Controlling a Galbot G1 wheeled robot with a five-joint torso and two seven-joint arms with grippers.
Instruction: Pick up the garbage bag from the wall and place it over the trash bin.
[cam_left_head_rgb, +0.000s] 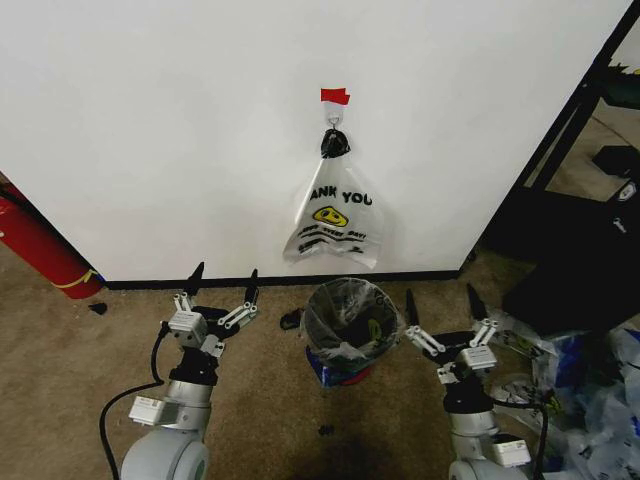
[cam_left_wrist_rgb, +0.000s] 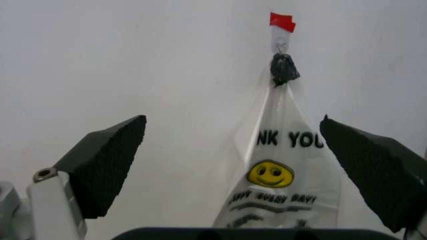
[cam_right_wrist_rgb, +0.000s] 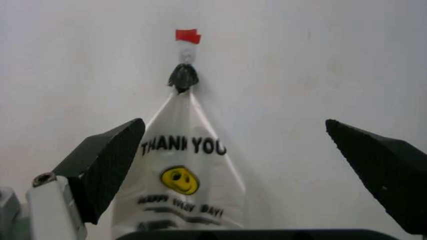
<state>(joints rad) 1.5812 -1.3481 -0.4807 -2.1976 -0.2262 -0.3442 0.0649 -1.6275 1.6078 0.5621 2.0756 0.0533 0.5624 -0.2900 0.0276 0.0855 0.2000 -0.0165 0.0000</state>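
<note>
A plain white wall (cam_left_head_rgb: 200, 120) runs down to a black baseboard strip (cam_left_head_rgb: 150, 283) above brown carpet (cam_left_head_rgb: 60, 360). On the wall, a scrap of red tape (cam_left_head_rgb: 335, 96) tops a black knot (cam_left_head_rgb: 334, 143). Below the knot hangs a white plastic bag (cam_left_head_rgb: 335, 225) printed with black "THANK YOU" lettering and a yellow smiley face. Below that bag, a black mesh bin (cam_left_head_rgb: 349, 325) shows a red base and a clear lining with a yellow patch.

A white "THANK YOU" bag (cam_left_head_rgb: 335, 225) with a yellow smiley hangs at the picture's centre, its black-knotted top at 12 o'clock from its printed face. A red cylinder (cam_left_head_rgb: 40, 250) leans at 9 o'clock, by the baseboard. Black shelving (cam_left_head_rgb: 590, 110) stands at 2 o'clock. A heap of plastic bags (cam_left_head_rgb: 590, 390) lies at 4 o'clock on the brown carpet (cam_left_head_rgb: 260, 410).
</note>
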